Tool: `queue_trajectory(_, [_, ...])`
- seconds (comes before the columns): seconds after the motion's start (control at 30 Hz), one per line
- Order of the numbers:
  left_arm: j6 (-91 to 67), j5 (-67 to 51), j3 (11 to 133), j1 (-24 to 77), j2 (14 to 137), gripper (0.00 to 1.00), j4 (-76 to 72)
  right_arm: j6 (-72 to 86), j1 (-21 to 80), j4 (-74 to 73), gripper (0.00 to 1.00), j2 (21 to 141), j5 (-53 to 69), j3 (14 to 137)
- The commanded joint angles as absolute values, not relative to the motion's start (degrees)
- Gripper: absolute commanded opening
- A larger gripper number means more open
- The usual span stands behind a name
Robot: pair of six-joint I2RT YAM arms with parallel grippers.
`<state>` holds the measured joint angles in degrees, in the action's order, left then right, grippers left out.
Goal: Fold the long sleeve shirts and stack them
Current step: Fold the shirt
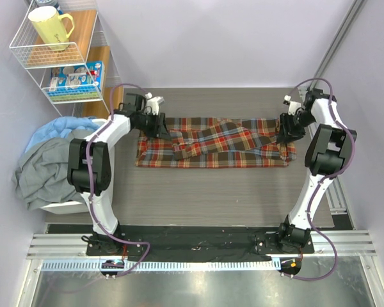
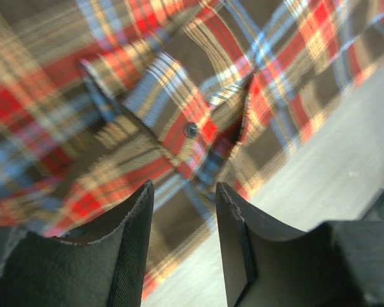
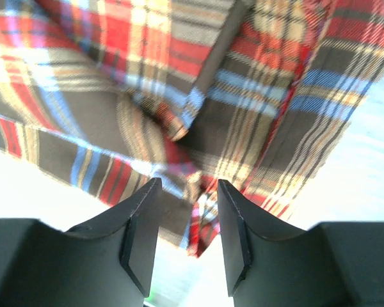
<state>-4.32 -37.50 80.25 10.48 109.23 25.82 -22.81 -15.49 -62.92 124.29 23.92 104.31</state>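
One long sleeve shirt (image 1: 214, 144) in red, brown and yellow plaid lies on the grey table (image 1: 211, 198) as a long flat band, with its sleeves folded in over the middle. My left gripper (image 1: 157, 125) hovers over the band's far left corner. In the left wrist view it (image 2: 182, 187) is open and holds nothing, with a buttoned cuff (image 2: 191, 130) just beyond the fingers. My right gripper (image 1: 285, 133) sits over the band's right end. Its jaws (image 3: 189, 182) stand open above a loose corner of the shirt (image 3: 205, 233), gripping nothing.
A white wire shelf (image 1: 25, 54) at the back left carries a yellow mug (image 1: 51, 27) and a blue box (image 1: 77, 78). A heap of blue and grey clothes (image 1: 45, 163) fills a white bin at the table's left edge. A metal rail (image 1: 336, 192) runs along the right side.
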Motion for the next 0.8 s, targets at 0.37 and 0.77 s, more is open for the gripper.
queue_trajectory(0.37, [26.72,-12.49,102.3,16.61,121.99,0.42,54.57,-20.48,-5.71,-55.38,0.4,117.41,12.93,91.23])
queue_trajectory(0.77, [32.78,-18.88,78.41,25.57,109.7,0.29,60.54,-26.69,-3.16,-61.94,0.41,132.54,13.85,118.63])
